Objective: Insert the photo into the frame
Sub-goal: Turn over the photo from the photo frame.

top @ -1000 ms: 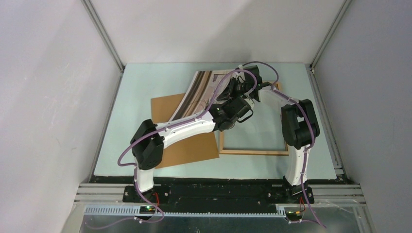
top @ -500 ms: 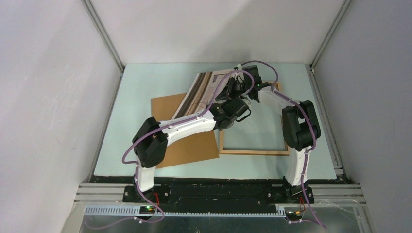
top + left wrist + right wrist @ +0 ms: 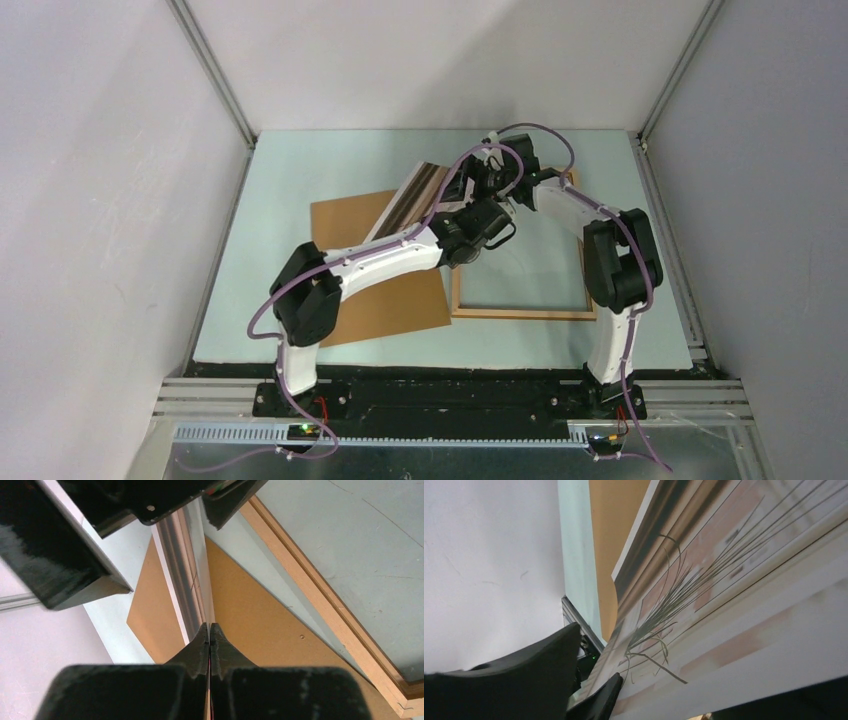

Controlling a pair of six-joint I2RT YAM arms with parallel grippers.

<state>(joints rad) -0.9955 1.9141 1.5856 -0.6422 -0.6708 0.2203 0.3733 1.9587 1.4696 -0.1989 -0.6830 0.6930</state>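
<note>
The photo [image 3: 415,195], a print of a grassy plant, stands lifted and steeply tilted over the far middle of the table. My left gripper [image 3: 210,630] is shut on its near edge, so in the left wrist view the sheet [image 3: 192,565] shows edge-on. The printed side [image 3: 724,580] fills the right wrist view. There my right gripper [image 3: 674,690] is open, the sheet passing between its spread jaws. The right gripper's fingertip presses on the print. The light wooden frame [image 3: 520,313] lies flat at the right, with nothing inside it.
A brown backing board [image 3: 380,300] lies flat left of the frame, partly under the raised photo and the left arm. Both hands meet above the frame's far left corner [image 3: 462,215]. Grey walls close in the table [image 3: 290,170] on three sides.
The left gripper closed on the photo's edge and the right gripper opened. The photo swung from a wide slanted sheet to a narrower, more upright one.
</note>
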